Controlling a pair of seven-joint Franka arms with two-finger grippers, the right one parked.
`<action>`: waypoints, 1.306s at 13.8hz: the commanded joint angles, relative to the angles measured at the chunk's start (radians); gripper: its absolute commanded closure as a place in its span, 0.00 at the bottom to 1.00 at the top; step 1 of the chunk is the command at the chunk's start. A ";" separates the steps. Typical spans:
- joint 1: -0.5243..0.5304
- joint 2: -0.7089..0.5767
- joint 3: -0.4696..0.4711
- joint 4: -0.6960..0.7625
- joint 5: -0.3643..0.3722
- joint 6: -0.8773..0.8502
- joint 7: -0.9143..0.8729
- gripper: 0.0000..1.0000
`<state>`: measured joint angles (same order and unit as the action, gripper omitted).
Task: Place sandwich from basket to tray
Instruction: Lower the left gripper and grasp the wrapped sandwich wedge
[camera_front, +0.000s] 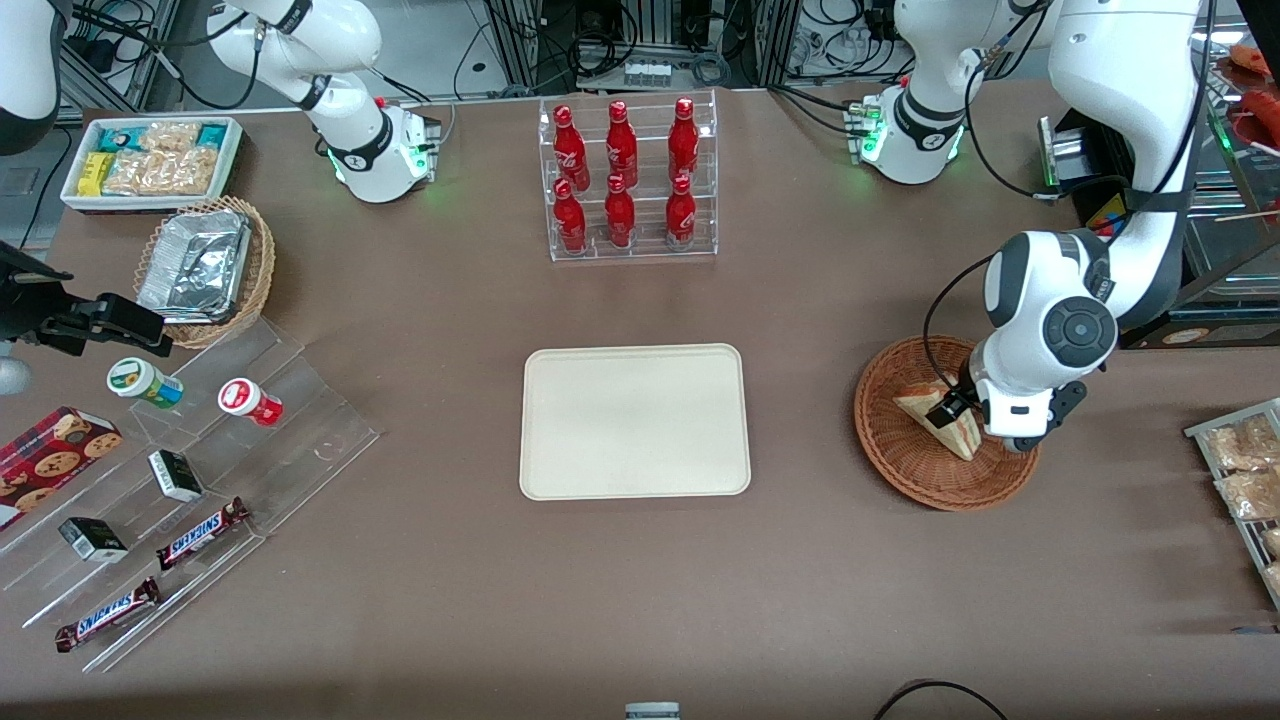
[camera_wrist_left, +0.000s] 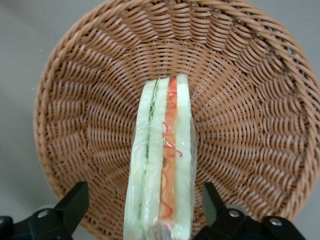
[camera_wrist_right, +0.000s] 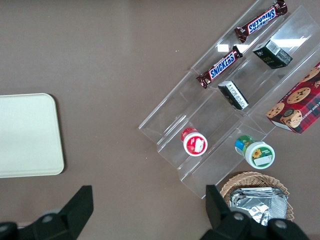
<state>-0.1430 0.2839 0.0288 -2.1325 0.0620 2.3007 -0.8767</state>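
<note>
A brown table (camera_front: 420, 560) fills the room's middle, with a rack of red bottles (camera_front: 628, 180) standing farther from the front camera than the tray (camera_front: 635, 421). The tray lies flat, well apart from the basket (camera_front: 885, 440), which sits toward the working arm's end. In the basket the sandwich (camera_wrist_left: 162, 165) stands on edge, filling layers showing. The gripper (camera_wrist_left: 145, 212) hangs low over it, fingers (camera_wrist_left: 75, 202) spread apart on either side, not touching the bread.
</note>
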 joint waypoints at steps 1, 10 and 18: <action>-0.003 -0.011 0.002 -0.052 0.019 0.066 -0.025 0.00; -0.007 -0.002 0.000 -0.011 0.018 0.049 -0.070 1.00; -0.177 0.007 -0.007 0.314 0.015 -0.362 -0.048 1.00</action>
<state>-0.2523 0.2799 0.0149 -1.8891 0.0634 1.9979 -0.9149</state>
